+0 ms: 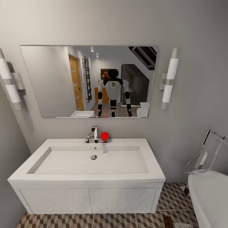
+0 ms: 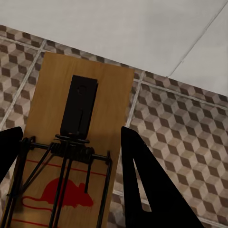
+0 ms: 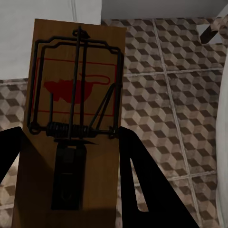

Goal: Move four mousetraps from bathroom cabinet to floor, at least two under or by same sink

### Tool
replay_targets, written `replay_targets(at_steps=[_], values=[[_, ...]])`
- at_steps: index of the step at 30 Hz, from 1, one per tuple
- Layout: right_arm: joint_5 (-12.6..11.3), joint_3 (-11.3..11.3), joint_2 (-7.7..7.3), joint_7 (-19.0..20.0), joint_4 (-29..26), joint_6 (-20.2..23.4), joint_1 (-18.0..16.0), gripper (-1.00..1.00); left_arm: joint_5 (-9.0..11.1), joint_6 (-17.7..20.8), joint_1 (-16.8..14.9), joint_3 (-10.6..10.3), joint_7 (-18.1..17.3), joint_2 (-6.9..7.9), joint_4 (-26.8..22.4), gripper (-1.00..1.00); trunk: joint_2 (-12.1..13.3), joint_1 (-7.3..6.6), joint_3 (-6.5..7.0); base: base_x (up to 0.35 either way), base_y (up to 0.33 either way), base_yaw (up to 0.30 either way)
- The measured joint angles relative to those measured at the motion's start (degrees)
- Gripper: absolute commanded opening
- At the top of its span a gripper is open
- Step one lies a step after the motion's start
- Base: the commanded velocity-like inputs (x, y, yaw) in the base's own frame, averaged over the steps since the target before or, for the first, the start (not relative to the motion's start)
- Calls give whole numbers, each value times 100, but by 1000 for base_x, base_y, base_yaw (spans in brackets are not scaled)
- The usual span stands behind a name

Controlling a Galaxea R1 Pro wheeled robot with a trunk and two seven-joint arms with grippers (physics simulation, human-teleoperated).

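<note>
The head camera faced the wall squarely, near the sink, with the mirror across the upper half of its frame (the robot reflected at center). The 2 wrist cameras looked steeply down, well above the cube-patterned bathroom floor, which all 3 views shared.

Two mousetraps: one mousetrap sits between the left gripper's fingers, another mousetrap between the right gripper's. One sink, one mirror, two wall lamps.
</note>
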Motion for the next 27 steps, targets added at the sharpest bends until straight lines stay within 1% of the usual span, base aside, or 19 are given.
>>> replay_targets(at_steps=[5, 8, 27], values=[[0, 0, 1, 1, 0, 0, 0, -100, 1, 0, -1, 0, 0, -2, -1, -100, 0, 0, 0, 0, 220, 0], [0, -3, 2, 2, 0, 0, 0, -100, -3, 2, 0, 0, 0, -2, -1, -100, 0, 0, 0, 0, 90, 0], [0, 2, -1, -2, 0, 4, 0, -100, -8, 1, 0, 0, 0, -2, -2, -100, 0, 0, 0, 0, 6, 0]])
